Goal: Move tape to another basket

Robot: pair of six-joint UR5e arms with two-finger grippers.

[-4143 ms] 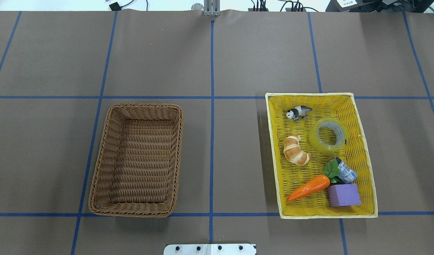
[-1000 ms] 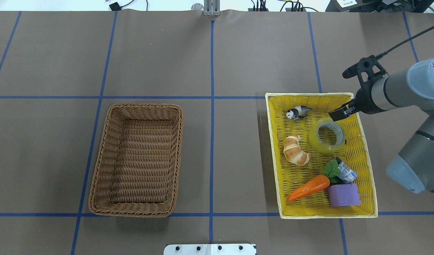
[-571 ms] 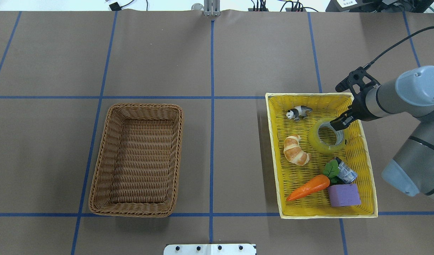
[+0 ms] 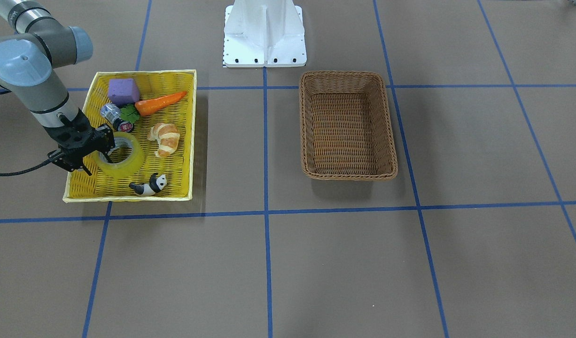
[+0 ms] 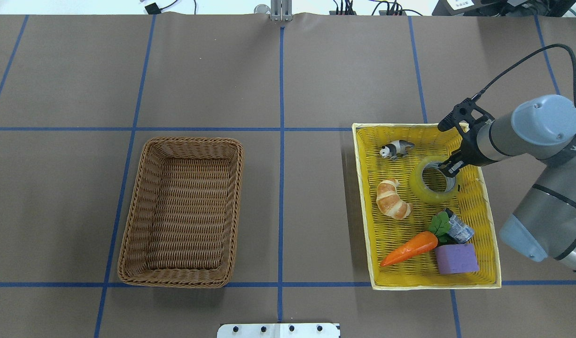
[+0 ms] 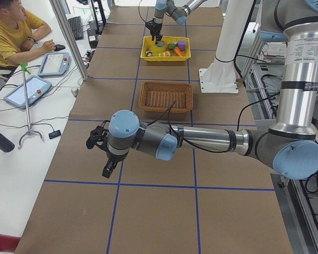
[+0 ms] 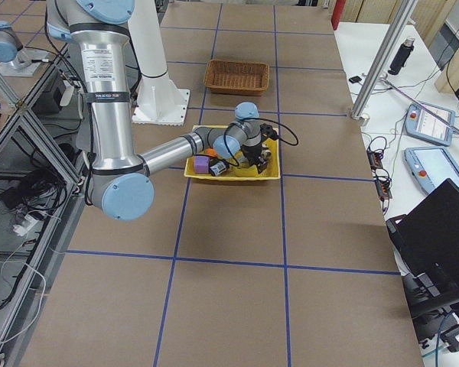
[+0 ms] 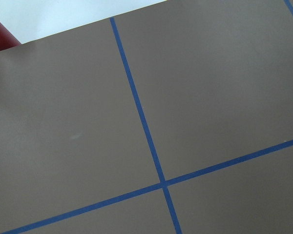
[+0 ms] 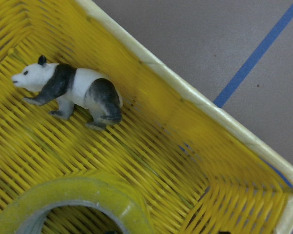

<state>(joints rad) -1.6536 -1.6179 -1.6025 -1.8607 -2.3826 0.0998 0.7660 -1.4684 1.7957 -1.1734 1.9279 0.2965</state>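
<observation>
One side of the right jaws sat down inside the hole of the tape [image 5: 418,185] and the other sat outside its wall. So they were spread across the wall and, best I could tell, not pinching it yet. The tape lay flat in the yellow tray [image 5: 366,206], up in the tray's far half toward its right wall. The toy panda [image 5: 396,149] was just beyond it and the croissant [image 5: 392,198] just beside it on the left.

My read is that this was the grab. I'd sink low enough to get a proper bite on the wall, then squeeze square across it. A roll like that looks slick, so a shallow pinch could let it swing or slip out.

Room was tight at the start. The tray's wall was close behind the outer side of the jaws, so I'd lift straight up past the rim before going sideways. After that it opened up. The brown basket [image 5: 134,211] sat well apart on the robot's left half of the counter [image 5: 316,211], with open counter between the two and deepish sides to drop over.

The left jaws only showed in a side view, well away from the basket, and I couldn't tell if they were spread or pressed together.
</observation>
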